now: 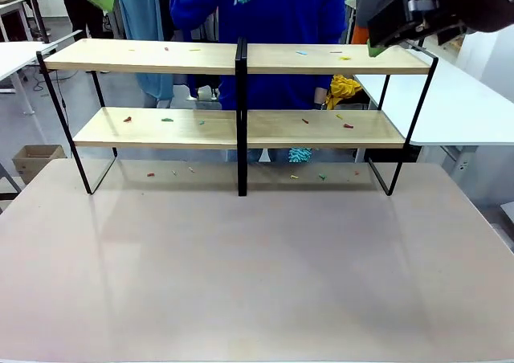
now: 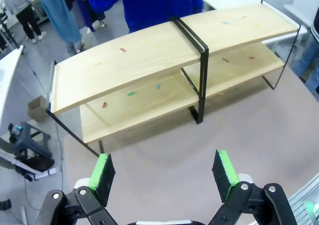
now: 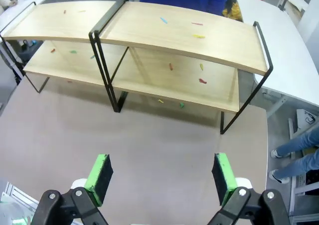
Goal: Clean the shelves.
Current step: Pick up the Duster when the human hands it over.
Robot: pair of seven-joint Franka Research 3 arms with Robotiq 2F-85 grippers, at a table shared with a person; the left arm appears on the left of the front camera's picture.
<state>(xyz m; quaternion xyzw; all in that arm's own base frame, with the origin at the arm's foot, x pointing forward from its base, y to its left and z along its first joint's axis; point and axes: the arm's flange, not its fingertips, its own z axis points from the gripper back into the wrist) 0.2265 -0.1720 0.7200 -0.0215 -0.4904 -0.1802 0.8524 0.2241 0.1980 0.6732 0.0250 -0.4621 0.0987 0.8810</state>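
**Scrap-strewn shelves wait for a clean as both robot arms hover empty**

The shelves, a two-tier wooden rack in a black frame, stand across the far half of the beige table, with a person in a blue top just behind them. Small coloured scraps dot both boards (red, green, blue and yellow bits among them), and a few more lie on the table beneath the lower board. The left gripper and the right gripper hang high above the table on the near side of the rack, each with its jaws spread wide and nothing between the green pads. With litter on every level, the cleaning looks barely begun, if begun at all: both boards are left to clear.
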